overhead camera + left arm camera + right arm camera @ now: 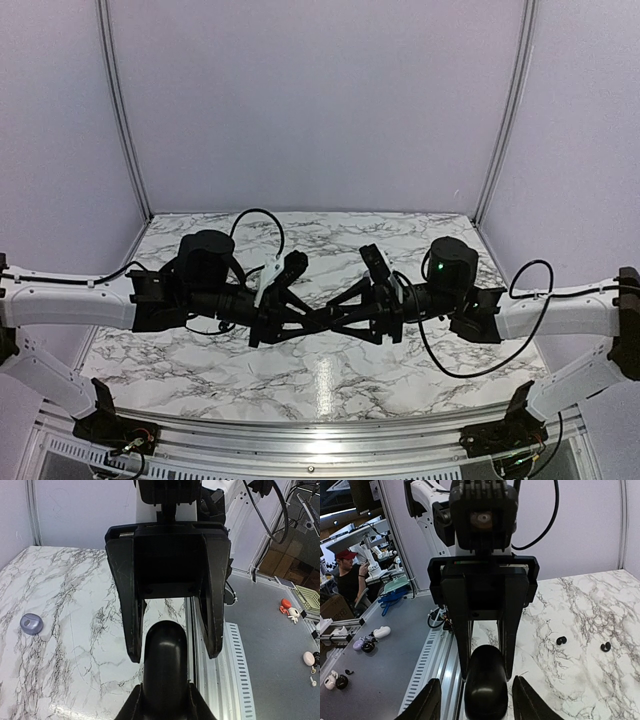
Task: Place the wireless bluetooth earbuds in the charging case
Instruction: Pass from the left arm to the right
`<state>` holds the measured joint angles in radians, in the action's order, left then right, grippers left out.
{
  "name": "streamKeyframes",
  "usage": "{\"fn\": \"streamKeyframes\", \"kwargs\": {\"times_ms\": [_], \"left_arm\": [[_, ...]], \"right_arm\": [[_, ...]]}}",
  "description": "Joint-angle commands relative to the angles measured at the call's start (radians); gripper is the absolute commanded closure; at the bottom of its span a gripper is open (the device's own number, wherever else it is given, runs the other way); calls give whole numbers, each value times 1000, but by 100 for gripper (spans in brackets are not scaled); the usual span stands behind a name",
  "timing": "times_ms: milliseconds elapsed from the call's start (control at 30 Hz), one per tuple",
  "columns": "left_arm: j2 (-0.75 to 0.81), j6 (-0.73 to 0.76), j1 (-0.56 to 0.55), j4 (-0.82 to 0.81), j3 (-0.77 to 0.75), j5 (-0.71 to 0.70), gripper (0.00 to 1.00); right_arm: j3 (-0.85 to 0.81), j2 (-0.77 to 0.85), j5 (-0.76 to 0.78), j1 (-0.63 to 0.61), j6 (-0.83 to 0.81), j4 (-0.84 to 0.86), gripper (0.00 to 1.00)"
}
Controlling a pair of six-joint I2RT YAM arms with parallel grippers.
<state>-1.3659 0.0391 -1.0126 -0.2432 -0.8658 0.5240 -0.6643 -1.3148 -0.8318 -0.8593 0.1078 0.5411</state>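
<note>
- Closest to the left wrist lens, the left gripper (166, 692) has its fingers clamped on the near end of a glossy black charging case (165, 647), over the marble table (75, 645).
- Facing it, the right gripper (174, 656) straddles the far end of the same case. Its jaws stand apart, and a strip of marble shows between one finger and the case.
- From the right wrist, that gripper's own fingers sit wide of the case on both sides, touching neither.
- Only the right wrist view shows the first black earbud (561, 640) and the second black earbud (605, 646). They lie near each other on the marble, well apart from the grippers.
- Only the left wrist view shows a lilac-grey rounded thing (31, 624) on the marble, well off to the side. Whether it is a bud or a case I cannot tell.
- From the top camera, fingers and case merge into one dark tangle at mid-table, and the buds cannot be made out.
- Both grippers cover the case's seam, so whether the lid is open or shut is unclear.
</note>
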Motion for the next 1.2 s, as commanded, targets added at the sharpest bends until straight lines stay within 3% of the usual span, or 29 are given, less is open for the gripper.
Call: {"fn": "streamKeyframes", "kwargs": {"times_ms": [0, 300, 933, 1167], "left_arm": [[-26, -29, 5, -37, -40, 34, 90], [-71, -111, 34, -106, -50, 99, 92], [-91, -176, 60, -160, -41, 146, 93], [-98, -175, 62, -160, -36, 148, 94]], "right_arm": [[-28, -27, -43, 14, 9, 24, 57], [3, -56, -61, 16, 16, 71, 54], [31, -67, -43, 43, 32, 96, 70], [26, -55, -52, 46, 38, 100, 69]]}}
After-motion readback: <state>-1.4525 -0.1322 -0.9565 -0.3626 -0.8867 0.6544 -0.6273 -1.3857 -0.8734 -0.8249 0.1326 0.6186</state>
